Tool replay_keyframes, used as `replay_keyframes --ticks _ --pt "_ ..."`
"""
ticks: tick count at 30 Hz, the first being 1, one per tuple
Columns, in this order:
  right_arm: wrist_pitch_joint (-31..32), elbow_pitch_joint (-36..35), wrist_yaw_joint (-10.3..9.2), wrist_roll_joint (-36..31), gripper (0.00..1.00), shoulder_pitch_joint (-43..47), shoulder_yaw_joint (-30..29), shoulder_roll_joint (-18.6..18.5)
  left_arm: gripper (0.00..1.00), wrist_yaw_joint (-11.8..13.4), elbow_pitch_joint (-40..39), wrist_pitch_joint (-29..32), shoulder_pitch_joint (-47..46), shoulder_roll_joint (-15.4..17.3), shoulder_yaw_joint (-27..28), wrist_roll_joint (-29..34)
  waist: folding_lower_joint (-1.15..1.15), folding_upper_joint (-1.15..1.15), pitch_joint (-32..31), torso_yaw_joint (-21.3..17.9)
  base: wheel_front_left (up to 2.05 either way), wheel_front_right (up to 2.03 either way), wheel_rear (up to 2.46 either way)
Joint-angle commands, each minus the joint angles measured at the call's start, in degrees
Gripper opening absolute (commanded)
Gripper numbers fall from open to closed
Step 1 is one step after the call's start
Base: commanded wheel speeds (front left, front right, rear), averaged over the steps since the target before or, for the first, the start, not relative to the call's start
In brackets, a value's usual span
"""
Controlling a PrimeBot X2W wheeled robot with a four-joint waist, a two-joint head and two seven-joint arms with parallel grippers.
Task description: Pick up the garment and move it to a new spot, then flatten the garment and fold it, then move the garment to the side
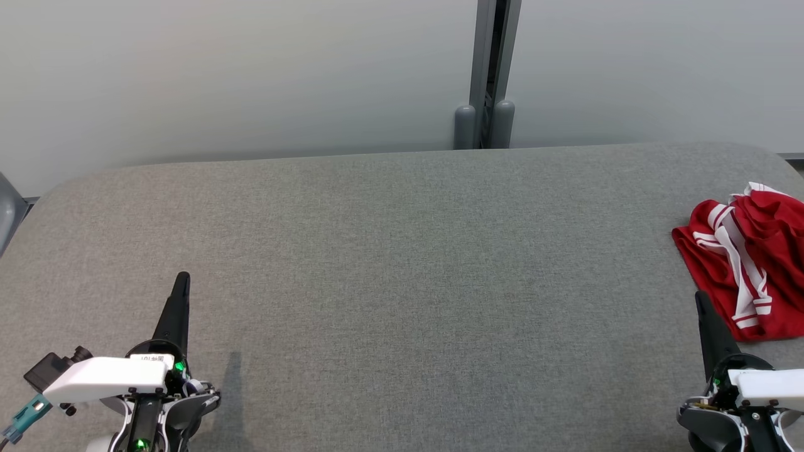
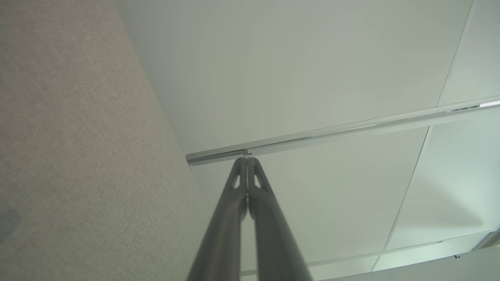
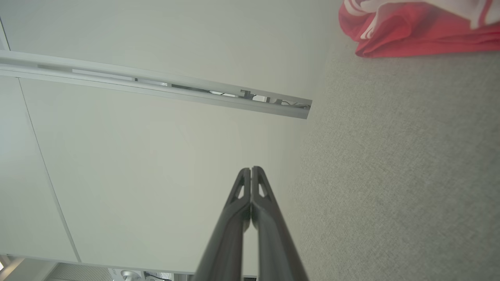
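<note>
The garment (image 1: 750,257) is red with white stripes and lies crumpled at the far right of the grey table (image 1: 402,282), partly cut off by the head view's edge. It appears again in the right wrist view as a red bunch, the garment (image 3: 414,31), at the top right. My right gripper (image 1: 699,296) rests at the lower right, shut and empty, just short of the garment's near edge. In the right wrist view its fingertips (image 3: 256,171) press together. My left gripper (image 1: 183,276) is at the lower left, shut and empty, its fingertips (image 2: 252,160) closed in the left wrist view.
A pale wall with a grey vertical post (image 1: 490,75) stands behind the table's far edge. The grey fabric tabletop (image 2: 78,156) spreads wide between the two grippers. A metal rail (image 3: 156,88) crosses the wall panels.
</note>
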Motion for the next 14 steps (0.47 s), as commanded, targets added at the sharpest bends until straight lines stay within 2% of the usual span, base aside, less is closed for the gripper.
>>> replay_keyframes --ticks 1,14 --pt "0.47 0.10 0.02 1.29 0.00 -0.64 -0.38 -0.29 0.00 -0.32 -0.01 0.32 -1.11 0.14 0.43 -0.93 0.00 0.00 -0.05 -0.05 0.00 0.00 0.00" --pt "1.59 0.21 0.02 6.80 0.00 -0.52 -0.89 -0.26 0.00 -0.68 0.93 1.97 -1.74 0.01 1.55 -4.93 0.00 0.00 -0.56 -0.64 0.00 0.00 0.00"
